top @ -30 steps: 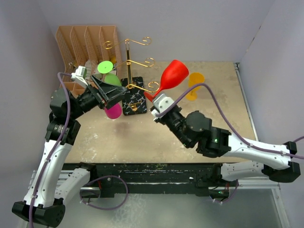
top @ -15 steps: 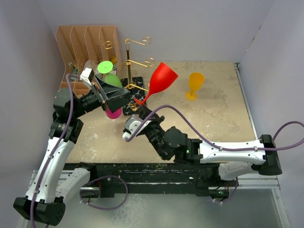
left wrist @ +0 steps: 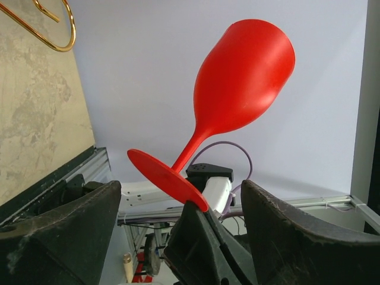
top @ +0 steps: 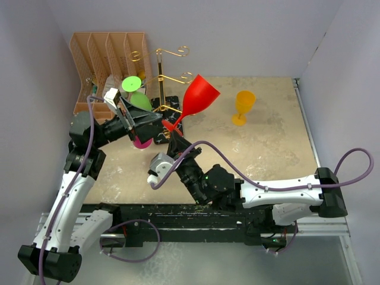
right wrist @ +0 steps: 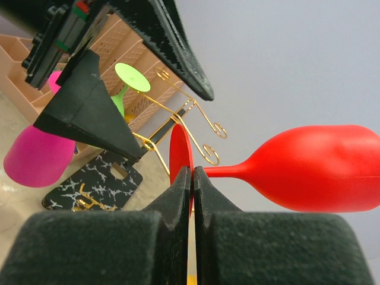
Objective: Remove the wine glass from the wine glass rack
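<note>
Wine glass (top: 199, 95) (red): the foot disc is pinched edge-on btwn the fingers of the right gripper (right wrist: 191, 172). These are closed to a thin slit w/ only the disc's rim inside. Stem and bowl are carried beyond the fingertips. In the right wrist view the glass lies approx. level, bowl to the right. From above it is seen tilted, foot low, bowl raised up and to the right. It is held in the air just right of the wine glass rack (top: 161, 74), and no curled arm is seen round its stem. One gold curl is shown well apart from it in the left wrist view. Whether the foot touches the lowest arm cannot be told.

Left gripper (top: 141, 122): the fingers are spread wide and nothing is gripped. It is posed just left of the red foot, near the rack's post. The foot and the right fingertips are framed btwn its fingers in its own view.

Surroundings: the rack's gold post is set on a black, white-veined base (right wrist: 89, 187). A green glass (top: 141, 100) is seen inverted, foot uppermost, at the rack's left side. A pink glass (right wrist: 38, 157) is placed beside the base, partly hidden from above by the left gripper. A yellow glass (top: 243, 107) is stood upright on the table (top: 267, 154), well apart to the right. A tan organiser (top: 110, 53) is set at the far left, behind the rack.
</note>
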Tool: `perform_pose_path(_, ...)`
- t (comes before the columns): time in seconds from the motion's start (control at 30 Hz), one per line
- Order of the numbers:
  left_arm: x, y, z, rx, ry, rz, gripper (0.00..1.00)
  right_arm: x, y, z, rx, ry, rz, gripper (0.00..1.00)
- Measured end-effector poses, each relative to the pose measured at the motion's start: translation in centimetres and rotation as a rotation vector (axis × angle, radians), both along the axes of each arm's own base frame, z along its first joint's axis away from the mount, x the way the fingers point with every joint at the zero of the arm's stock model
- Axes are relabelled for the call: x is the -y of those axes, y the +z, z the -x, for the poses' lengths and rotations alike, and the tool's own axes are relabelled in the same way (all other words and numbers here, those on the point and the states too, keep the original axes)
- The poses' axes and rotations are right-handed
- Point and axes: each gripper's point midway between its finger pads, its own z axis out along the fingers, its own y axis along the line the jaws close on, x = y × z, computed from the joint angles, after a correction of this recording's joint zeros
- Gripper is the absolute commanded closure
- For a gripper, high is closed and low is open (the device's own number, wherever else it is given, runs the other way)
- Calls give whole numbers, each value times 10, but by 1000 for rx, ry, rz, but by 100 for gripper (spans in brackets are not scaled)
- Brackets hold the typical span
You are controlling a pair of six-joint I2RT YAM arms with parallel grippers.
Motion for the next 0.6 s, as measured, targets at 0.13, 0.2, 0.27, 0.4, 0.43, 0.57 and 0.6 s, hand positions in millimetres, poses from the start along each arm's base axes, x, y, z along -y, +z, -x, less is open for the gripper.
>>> perform_pose_path(0.13,0,0,0,-9,-2,8,21,-6,-7,3,17,4,32,100)
perform_pose_path(0.2,0,0,0,-8,-2,13,24,-9,-10,5,22,7,44,100)
perform_pose_path(0.27,0,-2,0,-16,-3,16,27,-12,-11,6,27,8,50,100)
perform_pose_path(0.4,0,-4,0,-27,-6,24,39,-17,-15,8,35,11,65,100)
perform_pose_path(0.43,0,-4,0,-29,-7,26,42,-18,-16,8,36,11,70,100)
perform_pose_path(0.57,0,-3,1,-28,-7,29,61,-21,-19,9,42,13,81,100)
perform_pose_path(0.6,0,-4,1,-28,-7,30,66,-21,-18,9,44,14,78,100)
